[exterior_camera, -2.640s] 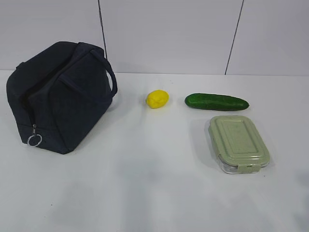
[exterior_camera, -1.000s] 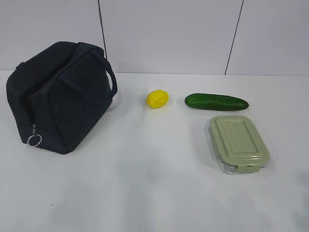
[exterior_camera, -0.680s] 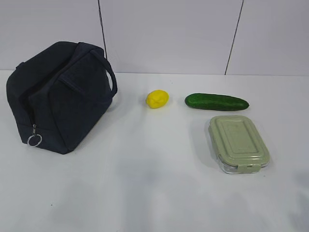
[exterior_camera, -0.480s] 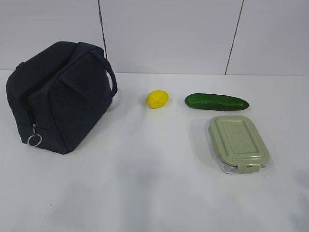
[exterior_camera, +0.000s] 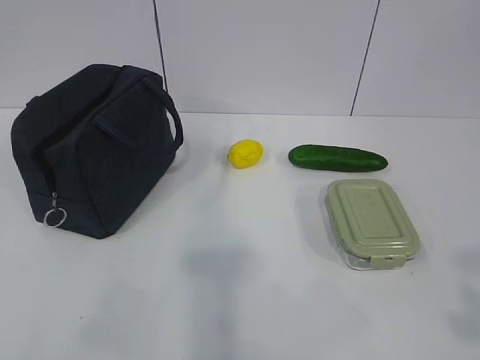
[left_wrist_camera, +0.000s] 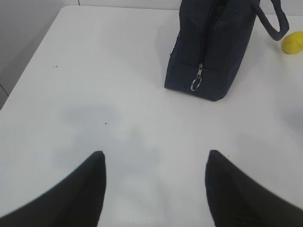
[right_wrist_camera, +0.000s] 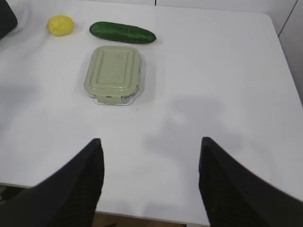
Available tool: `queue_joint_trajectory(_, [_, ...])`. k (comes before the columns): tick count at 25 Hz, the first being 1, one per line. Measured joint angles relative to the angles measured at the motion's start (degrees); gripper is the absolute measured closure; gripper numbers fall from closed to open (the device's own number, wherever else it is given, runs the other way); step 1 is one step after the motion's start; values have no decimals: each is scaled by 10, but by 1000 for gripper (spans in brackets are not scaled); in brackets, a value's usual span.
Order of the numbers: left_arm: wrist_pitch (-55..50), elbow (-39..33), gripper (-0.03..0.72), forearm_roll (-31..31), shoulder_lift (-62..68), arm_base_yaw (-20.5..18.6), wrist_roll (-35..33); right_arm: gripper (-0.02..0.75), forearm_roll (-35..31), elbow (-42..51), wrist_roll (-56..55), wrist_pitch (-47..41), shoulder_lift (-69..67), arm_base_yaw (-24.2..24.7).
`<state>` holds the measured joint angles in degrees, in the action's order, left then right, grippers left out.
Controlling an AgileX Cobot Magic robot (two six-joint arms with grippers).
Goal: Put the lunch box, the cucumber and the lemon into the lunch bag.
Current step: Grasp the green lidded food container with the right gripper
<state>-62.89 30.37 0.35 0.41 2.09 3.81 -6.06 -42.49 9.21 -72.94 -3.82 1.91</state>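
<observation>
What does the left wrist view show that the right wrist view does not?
Only the left wrist view: the dark navy fabric lunch bag's silver ring zipper pull, and the open left pincer. Only the right wrist view: the long dark green cucumber, the clear lunch box with pale green lid, and the open right pincer. Both: the small yellow lemon, part of the lunch bag and the white table.

We see bright, even light from above, washing the table (exterior_camera: 240, 300) nearly white. Shadows are soft and faint: grey smudges low in the exterior view, pale patches mid-frame in both wrist views. The cucumber (exterior_camera: 337, 158) carries small glints. Dark fingers (left_wrist_camera: 71, 198) at the wrist frames' bottom edges look blurred.
</observation>
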Motion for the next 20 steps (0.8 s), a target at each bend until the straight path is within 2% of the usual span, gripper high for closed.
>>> queue_joint_trajectory(5, [0, 0, 223, 0, 0, 0, 0, 244, 16, 1, -6, -1, -35, -52])
queue_joint_trajectory(11, [0, 0, 223, 0, 0, 0, 0, 244, 123, -7, -55, -1, -41, -153])
queue_joint_trajectory(17, [0, 0, 223, 0, 0, 0, 0, 244, 165, -11, -81, -1, -41, -261])
queue_joint_trajectory(20, [0, 0, 223, 0, 0, 0, 0, 244, 186, -12, -121, -1, -41, -290])
